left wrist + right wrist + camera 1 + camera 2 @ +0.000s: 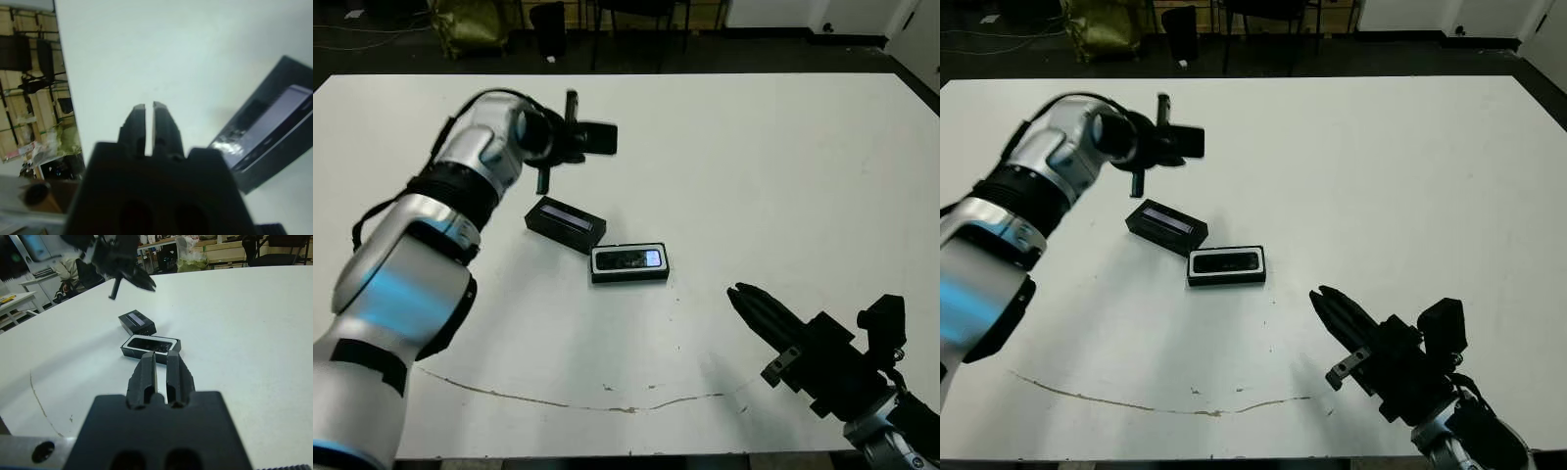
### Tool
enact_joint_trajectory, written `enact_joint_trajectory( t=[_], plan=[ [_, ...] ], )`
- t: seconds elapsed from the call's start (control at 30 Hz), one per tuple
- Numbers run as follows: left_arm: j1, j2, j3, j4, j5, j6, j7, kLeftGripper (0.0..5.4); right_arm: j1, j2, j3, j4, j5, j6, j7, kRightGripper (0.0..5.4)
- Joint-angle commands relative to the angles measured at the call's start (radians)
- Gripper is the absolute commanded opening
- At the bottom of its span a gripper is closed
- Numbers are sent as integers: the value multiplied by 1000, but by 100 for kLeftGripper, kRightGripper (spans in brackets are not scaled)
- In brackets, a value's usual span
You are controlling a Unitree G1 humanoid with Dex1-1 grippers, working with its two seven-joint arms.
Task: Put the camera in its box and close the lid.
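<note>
Already camera (pixel 629 260) inside box (pixel 629 276); lid (pixel 566 223) alongside

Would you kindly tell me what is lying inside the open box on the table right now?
The box holds the camera, a glossy black bar with a pale bluish patch at one end. The white lining shows only around its edges; whatever lies beneath it is covered.

Centre: the shallow black white-lined box (pixel 629 262), with the flat black camera bar (pixel 632 259) in it, was set just beside the black strip-topped lid (pixel 566 223).
Above lid: the space was crossed by the silver left arm (pixel 470 166).
Right half: bare white table (pixel 783 176) was left open.
Near edge: the black right gripper (pixel 741 294) was held well apart from the box.
</note>
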Motion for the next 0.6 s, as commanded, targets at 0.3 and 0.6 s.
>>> enact_joint_trajectory(
  t=[0.3, 0.6],
  plan=[
    [68, -50, -40, 75, 27, -5, 41, 0, 39, -7, -2, 25, -27, -28, 29, 3],
    [113, -41, -67, 90, 51, -35, 51, 0, 61, -11, -2, 4, -6, -6, 3, 3]
  ],
)
